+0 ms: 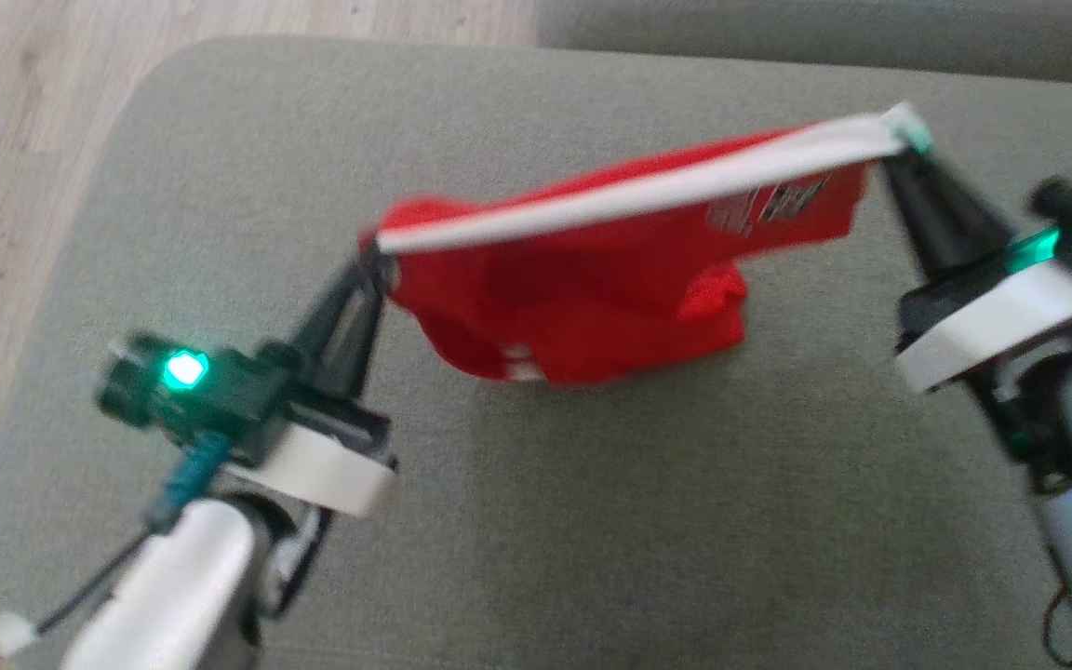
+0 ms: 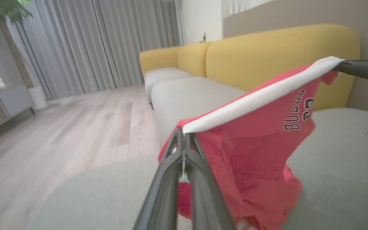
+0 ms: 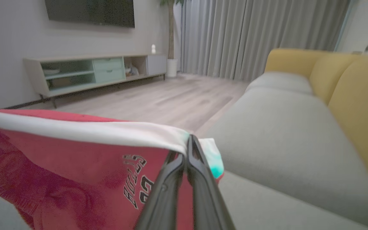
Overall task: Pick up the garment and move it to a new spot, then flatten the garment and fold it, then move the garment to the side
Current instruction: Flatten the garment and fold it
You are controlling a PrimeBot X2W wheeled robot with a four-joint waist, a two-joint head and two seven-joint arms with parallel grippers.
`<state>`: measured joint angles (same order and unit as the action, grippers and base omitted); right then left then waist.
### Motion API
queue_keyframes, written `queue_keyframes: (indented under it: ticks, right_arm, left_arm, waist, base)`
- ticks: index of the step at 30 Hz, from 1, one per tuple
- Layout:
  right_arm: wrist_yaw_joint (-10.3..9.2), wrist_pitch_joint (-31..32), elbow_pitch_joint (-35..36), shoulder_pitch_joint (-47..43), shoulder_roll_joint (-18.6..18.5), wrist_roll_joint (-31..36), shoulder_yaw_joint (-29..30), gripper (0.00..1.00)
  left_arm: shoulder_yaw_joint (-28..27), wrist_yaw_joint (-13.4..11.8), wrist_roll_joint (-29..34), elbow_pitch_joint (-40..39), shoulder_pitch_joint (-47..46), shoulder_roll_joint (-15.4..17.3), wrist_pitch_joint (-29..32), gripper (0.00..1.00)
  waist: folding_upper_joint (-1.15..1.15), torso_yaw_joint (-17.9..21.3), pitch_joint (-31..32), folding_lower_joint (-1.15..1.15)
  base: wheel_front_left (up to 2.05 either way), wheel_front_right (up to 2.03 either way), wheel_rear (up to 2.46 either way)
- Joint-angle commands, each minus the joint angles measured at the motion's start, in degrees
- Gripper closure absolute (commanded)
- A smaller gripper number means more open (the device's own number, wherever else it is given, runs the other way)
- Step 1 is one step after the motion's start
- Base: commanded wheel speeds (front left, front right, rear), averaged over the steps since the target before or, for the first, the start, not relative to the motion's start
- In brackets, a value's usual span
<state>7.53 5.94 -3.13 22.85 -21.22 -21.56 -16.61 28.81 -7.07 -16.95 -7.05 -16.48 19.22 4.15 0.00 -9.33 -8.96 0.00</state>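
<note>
My left gripper (image 1: 373,263) is closed on one end of the white band (image 1: 638,191) of the red garment (image 1: 592,288), and my right gripper (image 1: 904,149) is closed on the other end. The band is stretched almost straight between my 2 grippers, so the long axis of the garment runs from left to right across me, with the right end a little farther from me. The rest of the cloth hangs below the band, and its lowest part seems to touch the grey cushion (image 1: 592,521). I judge the garment is lifted but not yet flat. The next move needs both arms travelling together, because each holds only 1 corner.
</note>
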Motion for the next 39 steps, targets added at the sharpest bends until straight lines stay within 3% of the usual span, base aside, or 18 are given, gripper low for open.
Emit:
queue_keyframes:
  ticks: [1, 8, 14, 18, 23, 31, 35, 39]
  right_arm:
    - [-0.04, 1.54, 5.33, -0.55, -0.95, 1.06, 2.10, 1.00]
    - [-0.04, 13.04, 26.16, -3.92, -0.74, 6.00, 12.50, 1.00]
    - [-0.04, 19.02, 29.53, -3.15, 0.19, 5.07, 14.92, 1.00]
    - [-0.04, 19.98, 23.11, 1.67, 1.32, 3.75, 15.31, 1.00]
    - [-0.04, 17.46, 10.13, 14.21, 2.70, 2.64, 14.20, 1.00]
    - [-0.04, 7.62, -6.70, 32.20, 6.74, 3.88, 12.40, 1.00]
    - [-0.04, 3.50, -16.03, 34.29, 9.98, 3.32, 10.04, 1.00]
    - [-0.04, 0.94, -26.75, 29.41, 13.18, 1.82, 6.90, 1.00]
  left_arm:
    - [-3.80, -0.45, 1.12, -4.93, -4.71, 2.78, 0.82, 1.00]
    - [-5.98, 0.72, 3.17, -17.26, -11.56, 7.54, 7.83, 1.00]
    - [-5.65, 2.29, -0.88, -15.12, -15.34, 5.74, 10.71, 1.00]
    - [-6.34, 3.95, -8.10, -4.65, -19.02, 0.28, 8.82, 1.00]
    - [-8.55, 6.73, -12.45, 15.52, -29.09, -5.60, 2.33, 1.00]
    - [-13.37, 9.03, -14.12, 38.73, -44.89, -10.42, -12.18, 1.00]
    - [-15.49, 9.81, -16.12, 50.69, -47.53, -11.79, -16.06, 1.00]
    - [-15.55, 10.81, -17.70, 62.76, -44.32, -13.92, -17.46, 1.00]
  waist:
    - [0.00, 1.13, 1.34, 0.00]
    - [0.00, 3.90, 3.29, 0.00]
    - [0.00, 6.31, 1.88, 0.00]
    - [0.00, 6.98, -0.43, 0.00]
    - [0.00, 7.45, -2.28, 0.00]
    - [0.00, 8.73, -3.14, 0.00]
    - [0.00, 9.35, -3.36, 0.00]
    - [0.00, 9.60, -3.63, 0.00]
  base:
    - [0.00, 0.00, 0.00]
    - [0.00, 0.00, 0.00]
    - [0.00, 0.00, 0.00]
    - [0.00, 0.00, 0.00]
    - [0.00, 0.00, 0.00]
    - [0.00, 0.00, 0.00]
    - [0.00, 0.00, 0.00]
    - [0.00, 0.00, 0.00]
